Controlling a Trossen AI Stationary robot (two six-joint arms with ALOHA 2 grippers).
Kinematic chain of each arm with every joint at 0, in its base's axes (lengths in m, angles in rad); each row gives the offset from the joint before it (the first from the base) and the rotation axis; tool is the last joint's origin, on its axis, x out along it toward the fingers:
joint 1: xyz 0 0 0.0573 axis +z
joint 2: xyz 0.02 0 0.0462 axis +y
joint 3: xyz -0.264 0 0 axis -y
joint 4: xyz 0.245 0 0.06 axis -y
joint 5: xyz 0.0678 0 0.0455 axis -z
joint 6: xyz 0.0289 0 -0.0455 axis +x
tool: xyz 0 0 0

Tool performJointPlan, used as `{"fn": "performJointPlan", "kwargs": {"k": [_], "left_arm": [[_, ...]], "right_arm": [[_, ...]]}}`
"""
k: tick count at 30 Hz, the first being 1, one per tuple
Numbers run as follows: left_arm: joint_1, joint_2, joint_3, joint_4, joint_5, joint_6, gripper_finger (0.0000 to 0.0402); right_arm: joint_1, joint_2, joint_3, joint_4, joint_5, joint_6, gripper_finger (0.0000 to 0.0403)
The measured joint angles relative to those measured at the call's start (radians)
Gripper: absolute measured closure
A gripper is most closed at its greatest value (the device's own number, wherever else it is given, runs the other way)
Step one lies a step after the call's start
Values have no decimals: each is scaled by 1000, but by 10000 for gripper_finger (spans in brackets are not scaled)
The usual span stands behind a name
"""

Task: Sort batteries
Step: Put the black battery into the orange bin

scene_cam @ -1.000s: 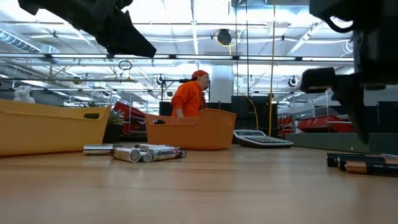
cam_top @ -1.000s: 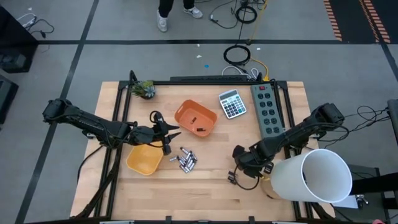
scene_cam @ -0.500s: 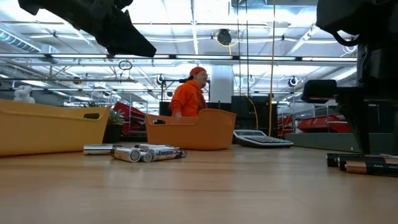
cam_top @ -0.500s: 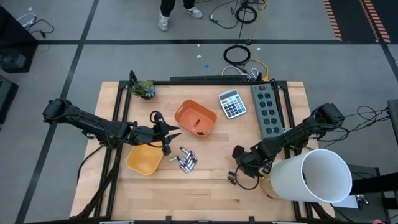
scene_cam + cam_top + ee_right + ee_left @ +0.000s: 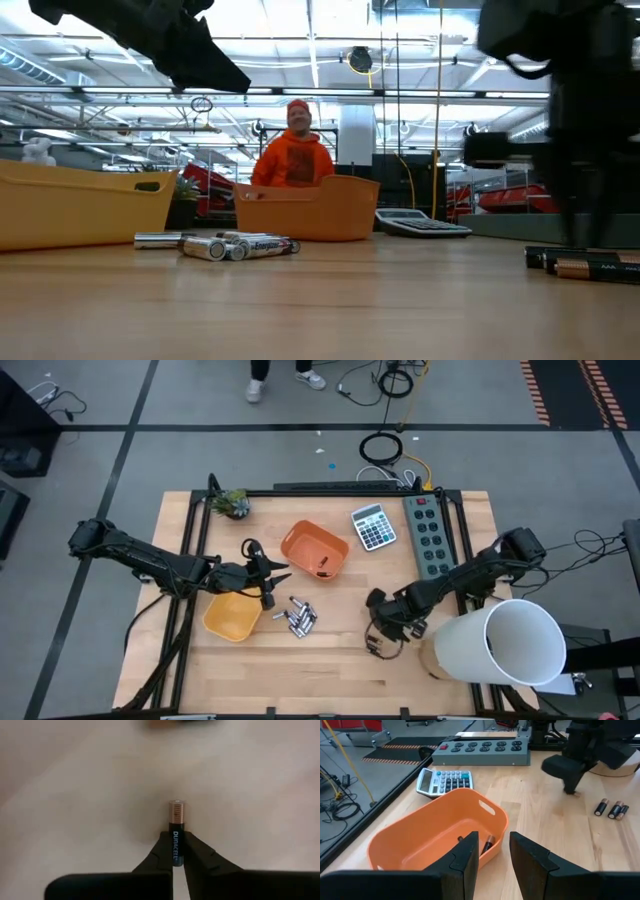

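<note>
Right gripper pinches a thin dark copper-tipped battery above the wooden table near its front edge. The orange plastic bin holds two thin dark batteries; the yellow bin looks empty. Left gripper hangs narrowly parted to the left of the orange bin, silvery batteries lying beside the yellow one.

Bright, even light from ceiling strips glares white across the top of the low view, leaving the arm overhead a black silhouette. The table blurs close to that lens. In the right wrist view the wood washes out soft and pale, only the battery sharp.
</note>
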Motion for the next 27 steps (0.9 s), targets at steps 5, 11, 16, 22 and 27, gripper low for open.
{"fn": "performJointPlan", "kwargs": {"k": [5,11,16,22,27], "left_arm": [[0,0,0,1,0,0,281],[-1,0,0,-2,4,-7,281],[-1,0,0,2,4,-7,281],[-1,0,0,2,2,-35,281],[1,0,0,3,-1,-69,281]], "right_arm": [[-78,-35,60,17,130,-15,399],[-220,-51,121,232,152,5,399],[-363,-51,124,558,142,86,397],[-488,-27,157,633,70,171,393],[-513,33,220,606,38,188,363]]}}
